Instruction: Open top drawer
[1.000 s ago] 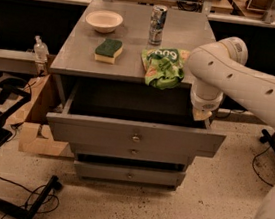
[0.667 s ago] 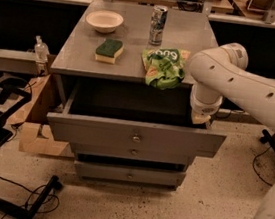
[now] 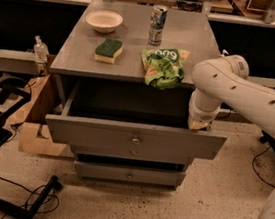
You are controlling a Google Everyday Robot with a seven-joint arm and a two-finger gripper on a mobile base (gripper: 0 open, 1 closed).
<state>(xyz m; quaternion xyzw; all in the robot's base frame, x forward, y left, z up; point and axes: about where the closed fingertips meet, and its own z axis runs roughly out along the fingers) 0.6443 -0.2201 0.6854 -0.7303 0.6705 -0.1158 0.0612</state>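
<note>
The top drawer (image 3: 99, 132) is a wide grey drawer with a flat front panel and a small round metallic knob (image 3: 135, 140) at its centre. It stands pulled out from the grey cabinet, and its dark inside shows above the front panel. My gripper (image 3: 198, 124) hangs from the white arm at the drawer's right end, just behind the upper right corner of the front panel. The front panel hides its tips.
On the cabinet top (image 3: 73, 58) lie a white bowl (image 3: 104, 20), a green and yellow sponge (image 3: 108, 50), a can (image 3: 158, 18) and a green chip bag (image 3: 163, 66). Two narrower drawers (image 3: 129, 174) sit below. A cardboard box (image 3: 35, 118) and cables are on the left floor.
The arm has shifted slightly; the drawer stays pulled out as before.
</note>
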